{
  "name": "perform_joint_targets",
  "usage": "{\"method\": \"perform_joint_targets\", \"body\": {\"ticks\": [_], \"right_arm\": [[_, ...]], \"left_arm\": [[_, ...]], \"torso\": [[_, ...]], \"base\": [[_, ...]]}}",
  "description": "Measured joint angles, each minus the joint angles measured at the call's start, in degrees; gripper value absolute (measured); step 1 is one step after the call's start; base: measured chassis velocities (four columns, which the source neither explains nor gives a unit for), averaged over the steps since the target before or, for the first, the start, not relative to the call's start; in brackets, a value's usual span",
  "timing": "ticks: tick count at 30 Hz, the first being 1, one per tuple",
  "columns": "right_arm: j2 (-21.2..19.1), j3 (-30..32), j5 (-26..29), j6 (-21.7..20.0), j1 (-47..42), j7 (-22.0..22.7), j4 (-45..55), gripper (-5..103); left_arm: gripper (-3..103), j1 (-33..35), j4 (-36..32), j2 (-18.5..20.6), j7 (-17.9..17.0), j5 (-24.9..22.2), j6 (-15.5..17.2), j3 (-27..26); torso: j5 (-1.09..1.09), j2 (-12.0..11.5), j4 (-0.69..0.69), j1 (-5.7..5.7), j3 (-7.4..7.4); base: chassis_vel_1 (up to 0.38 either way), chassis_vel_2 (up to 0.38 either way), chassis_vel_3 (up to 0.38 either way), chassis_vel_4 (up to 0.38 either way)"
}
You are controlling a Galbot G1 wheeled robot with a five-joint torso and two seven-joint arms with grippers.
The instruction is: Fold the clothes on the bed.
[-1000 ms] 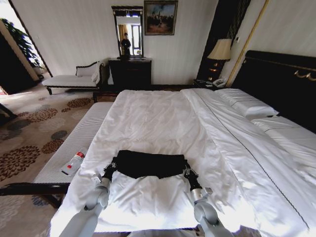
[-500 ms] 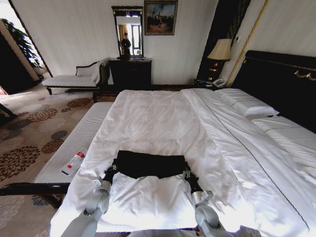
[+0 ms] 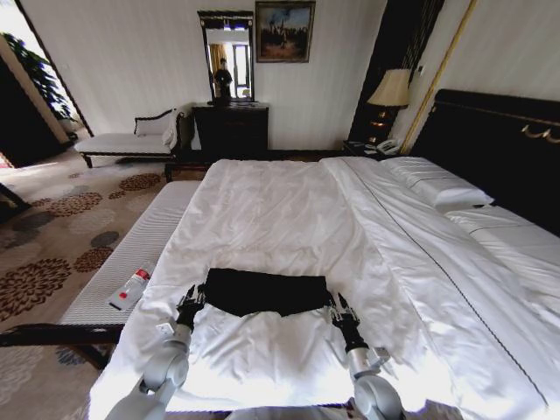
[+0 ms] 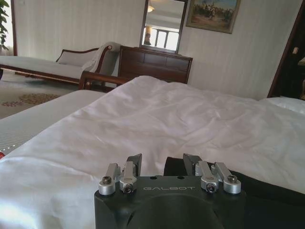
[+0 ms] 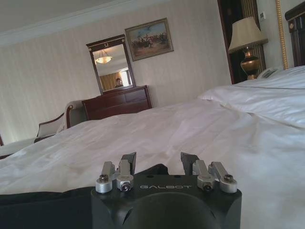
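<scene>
hands (image 3: 189, 300) released, backed off shirt (image 3: 264, 291)

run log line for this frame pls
left gripper: open, at T-shirt left corner | right gripper: open, at right corner | T-shirt: folded, on bed

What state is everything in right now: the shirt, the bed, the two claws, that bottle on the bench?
clothes: folded into a flat black band on the duvet.
bed: made, duvet lightly wrinkled.
left gripper: open, at the band's left end.
right gripper: open, at its right end.
bottle: lying on its side on the bench.
</scene>
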Motion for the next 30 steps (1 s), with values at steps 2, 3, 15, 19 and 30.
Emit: {"method": "perform_joint_targets", "body": {"ticks": [2,3,15,19,30], "right_arm": [[-2.02,-0.20,0.30,-1.26,1.54,0.72,0.61,61],[-3.13,-0.49,0.36,-1.86,2.62,0.99,0.62,61],[-16.17,-6.15,-4.82,-3.59,16.68,1.08,-7.80,99],[-19.73,-13.35,-12.12,-1.91,26.58,-0.35,-14.49,100],[-20.14,-24.72,-24.71,5.04,38.12,-3.34,-25.66,100]], "left_arm": [[64,0.60,-1.81,0.21,-0.53,0.05,0.56,-0.50],[64,0.96,-2.50,0.35,-0.73,0.08,0.80,-0.70],[100,6.74,-7.04,3.60,0.65,5.28,1.34,-1.08],[100,11.94,-9.22,2.12,1.99,6.95,0.47,-2.41],[100,18.35,-14.67,1.00,2.95,7.69,-0.17,-3.44]], "torso": [[-0.01,0.00,0.00,0.00,0.00],[0.00,0.00,0.00,0.00,0.00],[-0.03,0.00,-0.01,0.01,0.01],[0.00,-0.01,0.04,0.01,0.01],[0.00,-0.01,0.01,0.01,0.01]], "base": [[0.000,0.000,0.000,0.000],[0.000,0.000,0.000,0.000],[0.000,0.000,0.000,0.000],[0.000,0.000,0.000,0.000],[0.000,0.000,0.000,0.000]]}}
